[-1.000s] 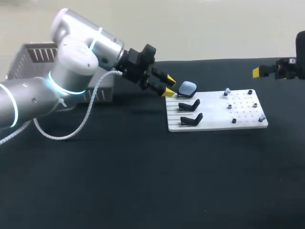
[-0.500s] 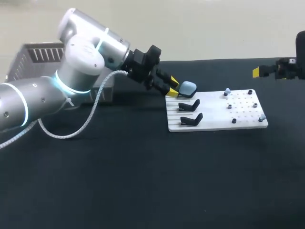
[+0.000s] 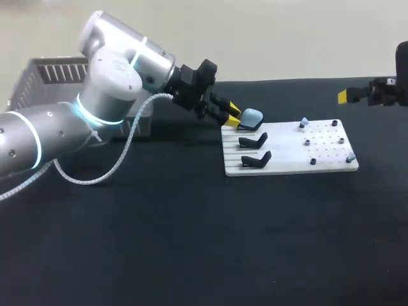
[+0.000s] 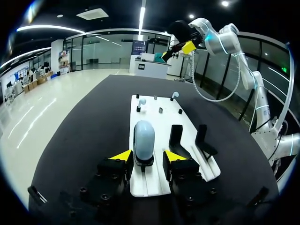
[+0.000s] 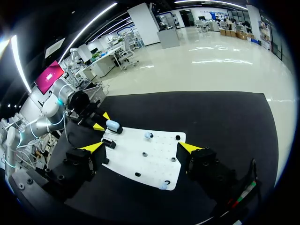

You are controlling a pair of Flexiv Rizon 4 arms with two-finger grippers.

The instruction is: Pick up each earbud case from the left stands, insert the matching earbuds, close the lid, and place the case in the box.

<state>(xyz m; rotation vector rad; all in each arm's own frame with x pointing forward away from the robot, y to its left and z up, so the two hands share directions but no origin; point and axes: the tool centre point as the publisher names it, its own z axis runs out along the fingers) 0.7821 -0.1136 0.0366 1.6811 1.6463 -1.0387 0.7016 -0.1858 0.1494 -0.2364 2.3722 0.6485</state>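
Step in hand, as I read it: first pick-up, approach done, grip just made. L gripper [image 4: 144,157] has its fingers partly apart, one on each side of the pale-blue earbud case [image 4: 143,140]. They have closed on it, so it is held now. The case sits upright on its stand, right between the fingertips, at the near end of the white board [image 4: 157,105]. Two empty black stands [image 4: 177,138] are just beside one finger. Small pale bits further ahead of the fingers are prob. the earbuds [image 4: 142,101]. R gripper [image 5: 140,147] has its fingers wide w/ nothing between them, well apart from the case. Grey box [image 3: 54,73] is behind the L arm.

Next move, I'd judge: keep hold of the case and lift it straight up off the stand w/o tipping it or catching the neighbouring stands.
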